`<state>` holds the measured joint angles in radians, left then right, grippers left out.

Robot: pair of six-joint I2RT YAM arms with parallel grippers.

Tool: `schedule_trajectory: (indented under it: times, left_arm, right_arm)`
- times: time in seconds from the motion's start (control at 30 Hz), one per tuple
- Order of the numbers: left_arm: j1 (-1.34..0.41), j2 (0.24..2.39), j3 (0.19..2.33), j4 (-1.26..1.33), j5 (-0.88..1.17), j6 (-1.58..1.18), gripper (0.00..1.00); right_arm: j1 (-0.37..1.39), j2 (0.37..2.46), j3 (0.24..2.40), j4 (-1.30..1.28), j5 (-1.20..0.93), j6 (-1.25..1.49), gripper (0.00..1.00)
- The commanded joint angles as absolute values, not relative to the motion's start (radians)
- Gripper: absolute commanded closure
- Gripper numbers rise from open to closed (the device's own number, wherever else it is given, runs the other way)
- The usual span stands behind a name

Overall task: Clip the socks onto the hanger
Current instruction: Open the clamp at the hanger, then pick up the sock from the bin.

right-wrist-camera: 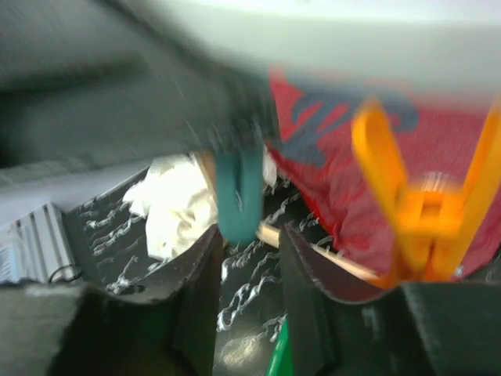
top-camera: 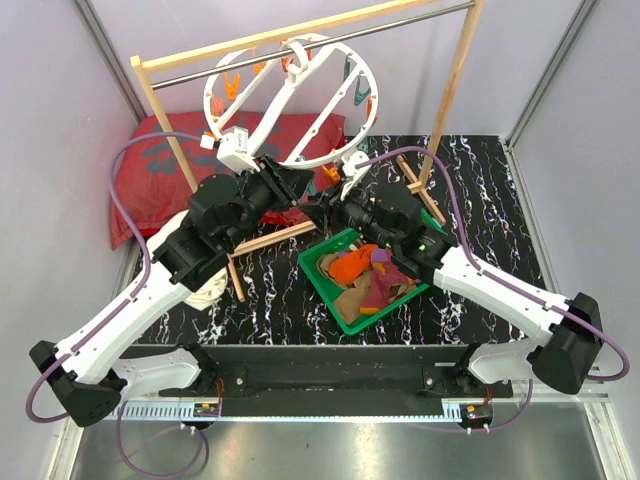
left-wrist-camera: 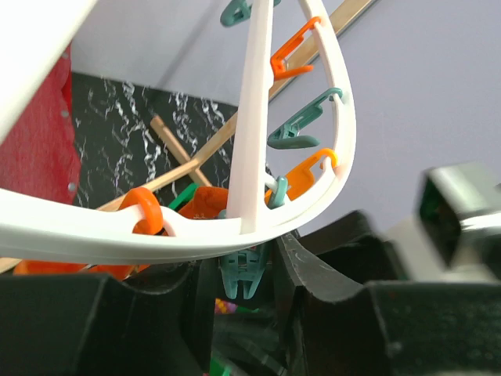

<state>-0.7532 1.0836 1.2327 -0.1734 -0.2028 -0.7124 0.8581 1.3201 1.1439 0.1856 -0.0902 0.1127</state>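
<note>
Teal clip (left-wrist-camera: 241, 274) between my left fingers (left-wrist-camera: 313, 290), nothing between my right fingers (right-wrist-camera: 188, 290); whether the left grips, I cannot tell. Socks (top-camera: 365, 265) lie in the basket (top-camera: 318, 290); a skewed squeeze could swing the hanger (left-wrist-camera: 258, 117)

Red cushion (top-camera: 150, 185), wooden rack (top-camera: 456, 85), green bin (top-camera: 318, 290)

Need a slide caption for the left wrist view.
Left wrist view: teal clip under the rim of the white hanger, sitting in the gap of the left gripper.

Place: robot lab cell
Walls: plain grey panels (top-camera: 50, 130) around black white-veined tabletop (top-camera: 490, 190)
Rig: metal rail (top-camera: 330, 410) at tabletop's near edge
</note>
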Motion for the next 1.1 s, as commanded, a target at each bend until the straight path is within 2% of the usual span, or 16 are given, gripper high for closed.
schedule_trajectory:
  times: [0.0, 0.1, 0.2, 0.4, 0.63, 1.07]
  left_arm:
    - [-0.747, 1.057, 1.244, -0.071, -0.239, -0.654, 1.0]
    - [-0.747, 1.06, 1.243, -0.078, -0.235, -0.618, 1.0]
    - [-0.75, 1.068, 1.252, -0.095, -0.236, -0.575, 1.0]
    - [-0.759, 1.085, 1.266, -0.133, -0.261, -0.473, 1.0]
    - [-0.791, 1.098, 1.289, -0.166, -0.343, -0.358, 1.0]
    - [-0.81, 1.104, 1.299, -0.189, -0.393, -0.327, 1.0]
  right_arm:
    - [0.87, 1.279, 1.115, 0.095, -0.057, 0.152, 0.45]
    - [0.871, 1.246, 1.103, 0.037, -0.043, 0.178, 0.32]
    - [0.87, 1.201, 1.074, -0.033, -0.035, 0.205, 0.24]
    - [0.87, 1.1, 0.983, -0.141, 0.049, 0.29, 0.16]
    - [0.848, 1.065, 0.919, -0.277, 0.182, 0.37, 0.15]
    - [0.698, 1.262, 0.949, -0.348, 0.17, 0.361, 0.18]
